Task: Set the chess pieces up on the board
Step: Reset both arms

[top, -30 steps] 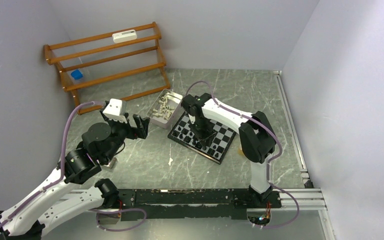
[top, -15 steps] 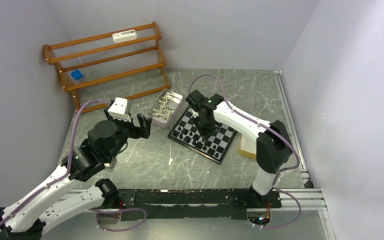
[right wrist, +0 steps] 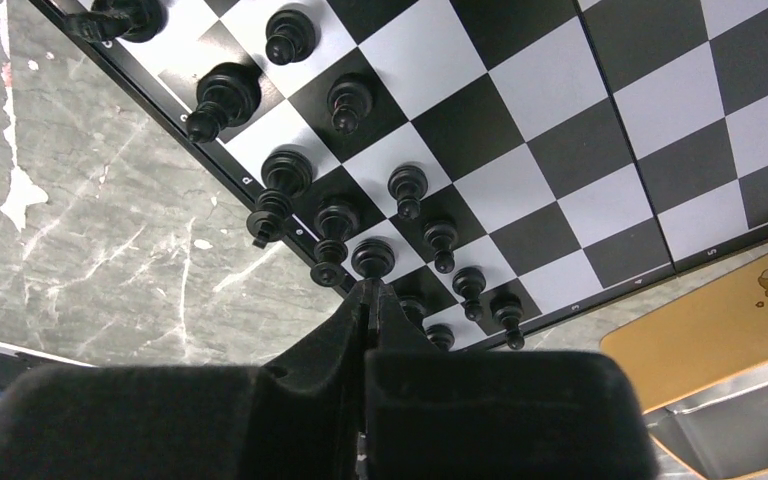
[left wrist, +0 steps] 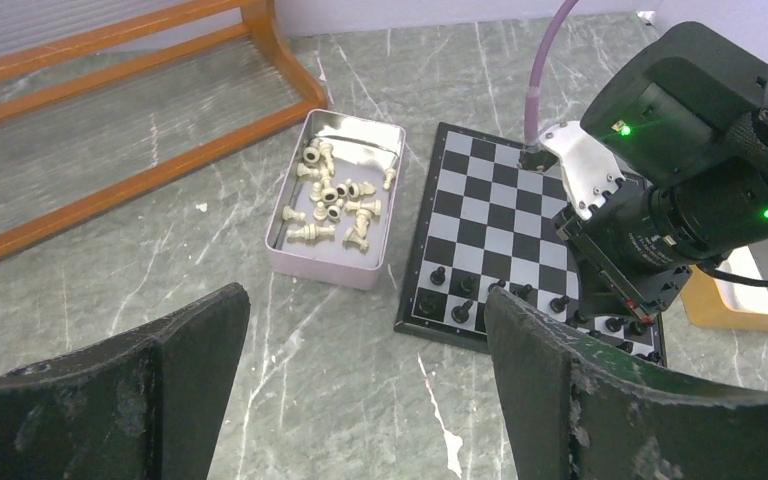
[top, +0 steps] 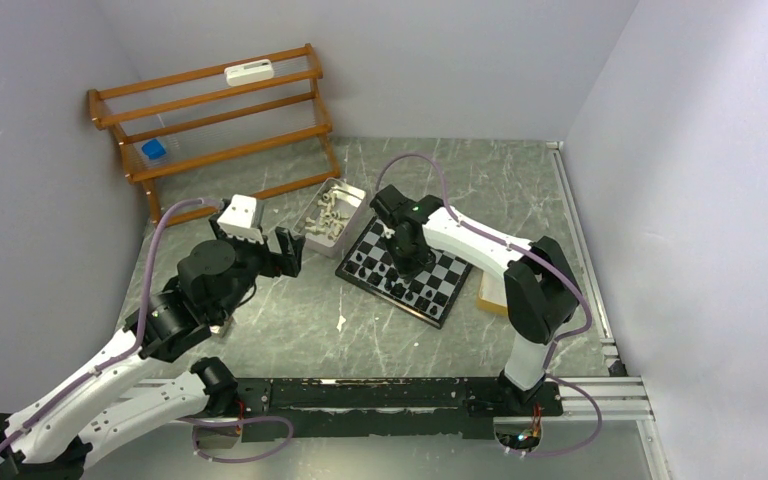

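Right gripper (right wrist: 368, 300), jaws shut, is hovering at the board's (right wrist: 550, 90) crowded edge among black chess pieces (right wrist: 407, 190); left gripper (left wrist: 365, 300) is hanging open-jawed over the bench (left wrist: 320, 400).

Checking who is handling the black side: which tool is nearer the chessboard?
Right. The right tool hangs shut directly over the chessboard, above its black pieces. The left tool sits open off the board's left side, past the tin of white pieces.

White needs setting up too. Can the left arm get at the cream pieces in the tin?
Probably yes: the left gripper is open and faces the open-topped tin of cream pieces, only bare table between; the right arm is over the board instead.
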You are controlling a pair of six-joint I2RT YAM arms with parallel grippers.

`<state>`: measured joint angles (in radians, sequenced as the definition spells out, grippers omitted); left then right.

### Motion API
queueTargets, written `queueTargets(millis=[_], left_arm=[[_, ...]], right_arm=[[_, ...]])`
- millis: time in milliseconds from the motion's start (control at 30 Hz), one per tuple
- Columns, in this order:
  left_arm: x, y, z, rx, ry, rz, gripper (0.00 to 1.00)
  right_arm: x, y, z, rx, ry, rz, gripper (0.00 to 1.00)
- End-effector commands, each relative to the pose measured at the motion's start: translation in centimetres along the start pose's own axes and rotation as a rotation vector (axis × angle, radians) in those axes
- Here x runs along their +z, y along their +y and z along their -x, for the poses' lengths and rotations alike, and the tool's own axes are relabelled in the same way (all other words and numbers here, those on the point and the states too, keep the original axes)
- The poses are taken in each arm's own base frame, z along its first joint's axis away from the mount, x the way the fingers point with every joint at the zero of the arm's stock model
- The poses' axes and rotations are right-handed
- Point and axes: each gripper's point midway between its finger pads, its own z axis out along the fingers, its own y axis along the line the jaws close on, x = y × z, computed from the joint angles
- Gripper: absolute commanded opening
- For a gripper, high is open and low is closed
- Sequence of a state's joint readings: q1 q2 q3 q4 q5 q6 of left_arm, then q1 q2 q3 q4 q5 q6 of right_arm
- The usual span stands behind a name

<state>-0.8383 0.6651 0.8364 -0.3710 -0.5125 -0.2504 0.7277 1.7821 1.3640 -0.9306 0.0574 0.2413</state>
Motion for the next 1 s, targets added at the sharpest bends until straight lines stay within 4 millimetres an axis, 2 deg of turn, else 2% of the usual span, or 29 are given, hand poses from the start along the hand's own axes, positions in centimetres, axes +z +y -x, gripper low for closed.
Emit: queueTargets(millis=[0, 467, 633, 767, 800, 867, 967], left_arm=[[0.1, 0.3, 0.0, -0.004, -0.011, 0.016, 0.92], [0.1, 0.4, 0.0, -0.007, -0.008, 0.023, 0.93], [-0.1, 0.6, 0.1, -0.010, -0.015, 0.026, 0.95], [0.0, 0.6, 0.0, -0.008, -0.013, 0.029, 0.95], [0.1, 0.6, -0.1, -0.007, -0.009, 0.030, 0.95], [0.3, 0.4, -0.5, -0.005, 0.006, 0.027, 0.95], [0.8, -0.7, -1.3, -0.002, 0.047, -0.015, 0.96]], right_arm=[[0.5, -0.4, 0.0, 0.003, -0.008, -0.010, 0.01], [1.6, -0.1, -1.7, 0.000, 0.021, 0.021, 0.00], [1.3, -0.3, -1.7, 0.005, 0.012, 0.013, 0.00], [0.4, -0.8, -0.4, 0.024, -0.029, -0.024, 0.00], [-0.1, -1.0, 0.2, 0.032, -0.054, -0.029, 0.03], [-1.4, -1.0, 1.7, 0.049, -0.116, -0.031, 0.08], [-4.0, -0.7, 4.0, 0.073, -0.224, -0.008, 0.10]])
